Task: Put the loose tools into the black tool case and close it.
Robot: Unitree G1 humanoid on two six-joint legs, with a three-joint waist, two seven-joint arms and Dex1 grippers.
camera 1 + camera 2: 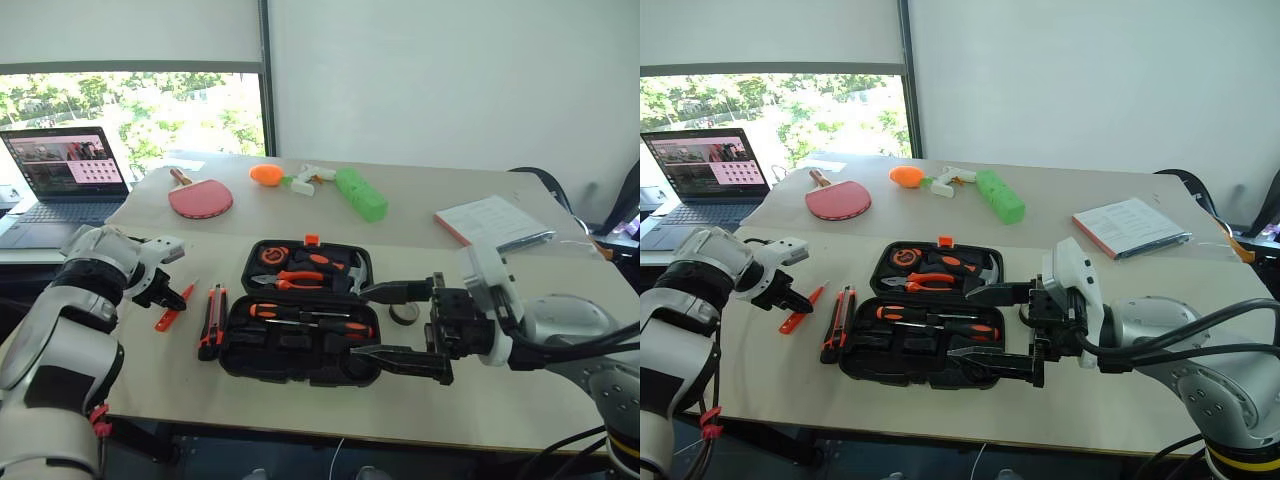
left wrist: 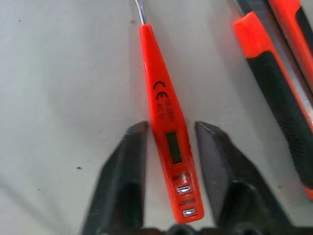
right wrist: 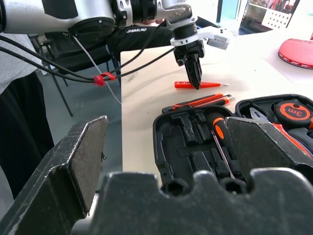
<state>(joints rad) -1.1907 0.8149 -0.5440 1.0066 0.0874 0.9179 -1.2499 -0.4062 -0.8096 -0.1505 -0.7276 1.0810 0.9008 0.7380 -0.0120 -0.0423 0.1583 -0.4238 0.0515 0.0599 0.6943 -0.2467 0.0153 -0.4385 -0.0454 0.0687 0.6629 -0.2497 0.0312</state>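
Note:
The black tool case (image 1: 232, 350) lies open in the middle of the table, with two black-and-orange screwdrivers (image 1: 312, 319) resting in its near half. To its left lie the utility knife (image 1: 212, 322) and the slim orange screwdriver (image 2: 166, 122). My left gripper (image 1: 168, 297) points down with its fingers closed in on the slim screwdriver's sides; the screwdriver still lies flat on the table. My right gripper (image 1: 388, 326) hovers wide open and empty over the case's right end. The dark tape roll (image 1: 404, 314) sits on the table just behind it.
A laptop (image 1: 65, 165) stands at the far left. A red paddle (image 1: 200, 198), an orange toy (image 1: 266, 174) and a green toy (image 1: 360, 195) lie behind the case. A notebook (image 1: 490, 220) is at the back right. The table's front edge runs just below the case.

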